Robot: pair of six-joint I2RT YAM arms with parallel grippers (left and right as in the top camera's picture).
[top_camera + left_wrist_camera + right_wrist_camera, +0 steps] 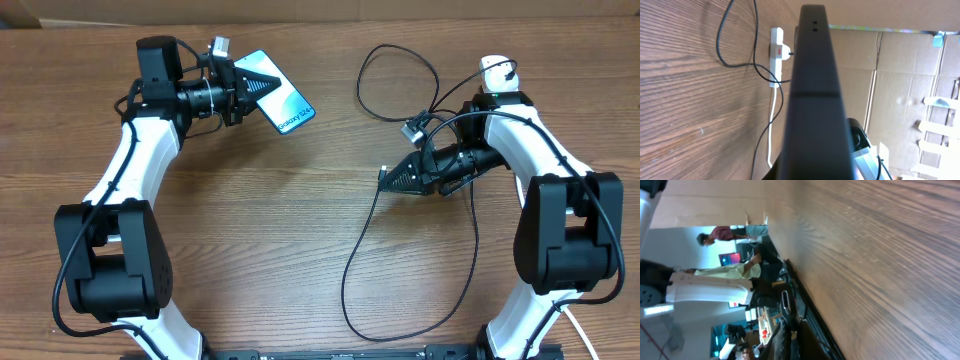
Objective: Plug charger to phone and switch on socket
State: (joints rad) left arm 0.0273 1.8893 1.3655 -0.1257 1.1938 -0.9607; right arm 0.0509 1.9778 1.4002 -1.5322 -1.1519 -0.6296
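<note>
Plainly, the jaws of the left gripper [258,82] are clamped on one end of a slim rectangular smartphone [290,105]. Its light blue-white screen with printed lettering is turned toward the overhead camera. In the left wrist view only its black edge [815,95] is seen, with two small holes at the far end.

The jaws of the right gripper [388,178] are pressed together on a long thin black charger cable [345,285] near its free end. From there the cable is looped widely over the brown wood-grain table [260,220].

A small white oblong power strip [776,50] with a red rocker switch is laid at the far right, well apart from the smartphone.
</note>
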